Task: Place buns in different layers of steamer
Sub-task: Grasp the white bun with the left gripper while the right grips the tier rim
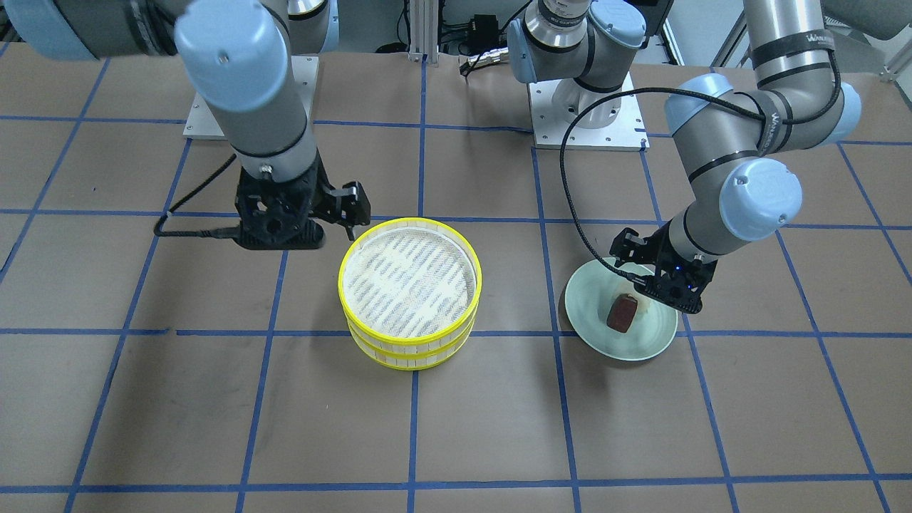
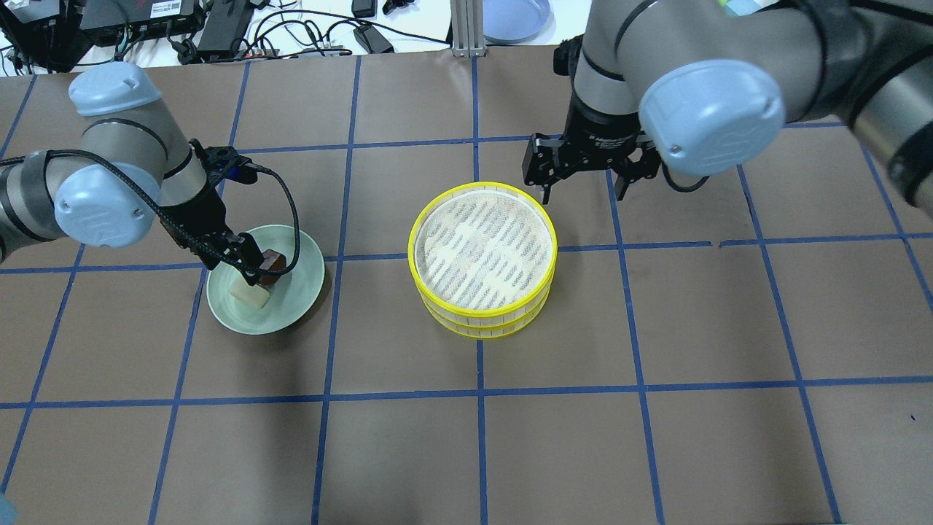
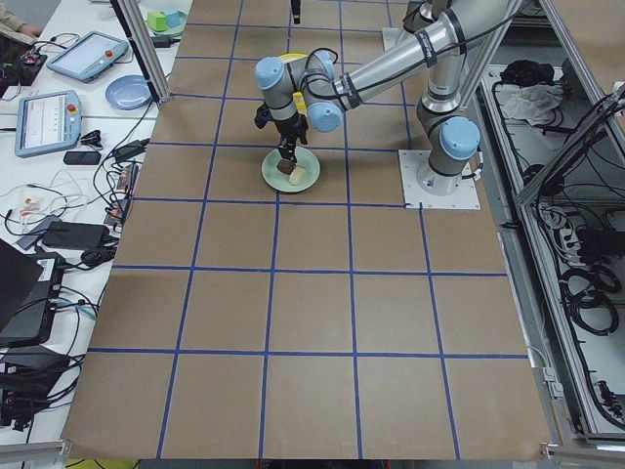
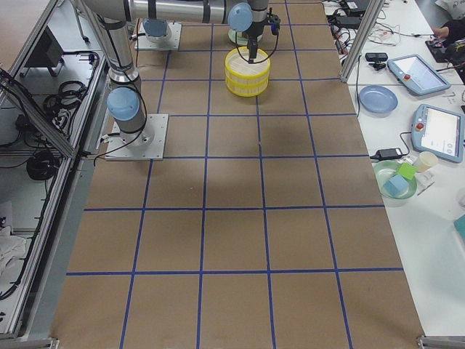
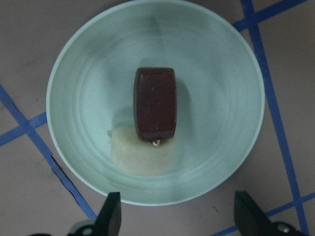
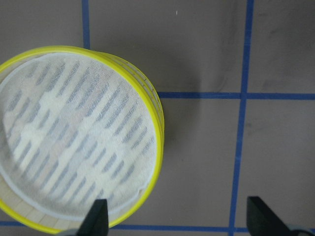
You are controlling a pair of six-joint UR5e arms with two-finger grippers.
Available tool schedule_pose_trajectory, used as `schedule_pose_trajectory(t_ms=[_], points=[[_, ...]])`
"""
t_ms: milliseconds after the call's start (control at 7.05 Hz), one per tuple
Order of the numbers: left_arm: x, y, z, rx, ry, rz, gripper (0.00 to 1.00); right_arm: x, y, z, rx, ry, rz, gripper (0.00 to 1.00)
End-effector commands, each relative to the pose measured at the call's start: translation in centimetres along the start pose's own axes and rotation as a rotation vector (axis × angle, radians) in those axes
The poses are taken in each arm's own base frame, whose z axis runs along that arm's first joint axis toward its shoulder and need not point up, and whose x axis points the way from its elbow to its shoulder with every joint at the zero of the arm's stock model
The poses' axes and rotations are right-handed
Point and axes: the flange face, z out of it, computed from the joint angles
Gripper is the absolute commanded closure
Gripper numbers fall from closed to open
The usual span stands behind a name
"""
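Buns, two, both on the pale green plate [image 5: 216, 98].
- Dark reddish-brown bun [image 5: 155, 103]: block-shaped, lying flat near the plate's middle, ahead of the left fingers and in line with the gap between them. Its near end overlaps the edge of the other bun.
- Pale cream-white bun [image 5: 142, 155]: rounded and touching the brown one. It is the closer of the two to the left fingers and sits slightly toward one finger's side.

Left gripper [image 5: 178, 214]: poised over the plate's near rim, fingers spread wide apart and holding nothing. Neither finger touches a bun.

Steamer layers, two, stacked one on the other on the surface [image 2: 656, 437].
- Top layer [image 2: 482, 244]: yellow rim, with its white striped liner facing up.
- Bottom layer [image 1: 412, 358]: only its slatted wall and yellow rims show beneath the top one.

Right gripper [image 2: 584, 191]: well above the stack's edge, fingers spread apart and holding nothing. In the wrist view one finger lines up with the stack's rim and the other with bare surface, so the rim's edge runs between them. The finger does not touch the rim.

Plate and steamer stack stand well apart, each with its own pair of fingers.

Surface: brown, with a grid of blue tape lines.
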Motion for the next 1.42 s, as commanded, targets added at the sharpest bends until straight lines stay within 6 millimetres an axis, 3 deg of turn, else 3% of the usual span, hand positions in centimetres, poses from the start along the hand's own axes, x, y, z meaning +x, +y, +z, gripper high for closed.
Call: schedule_pose_trajectory(t_ms=[0,142,284,567,993,1276], points=[[-0.5,-1.0,1.8,-0.001,0.005,0.002,0.16,-1.0,-2.0,9.8,-0.108,0.021,0.011,0.00],[-0.5,-1.0,1.8,-0.002,0.003,0.002,0.15,-1.0,-2.2,11.3,-0.117,0.024,0.014,0.10],[-0.5,-1.0,1.8,-0.003,0.004,0.002,0.15,-0.9,-1.8,12.6,-0.144,0.025,0.025,0.29],[-0.6,-1.0,1.9,-0.004,0.006,0.000,0.15,-0.9,-1.5,12.1,-0.143,0.014,0.035,0.97],[-0.9,-1.4,3.1,-0.021,0.016,0.003,0.17,-0.4,-0.9,9.1,-0.111,0.014,0.041,1.00],[-1.4,-1.8,4.7,-0.032,0.028,0.021,0.17,1.0,0.9,3.6,-0.050,0.005,0.045,1.00]])
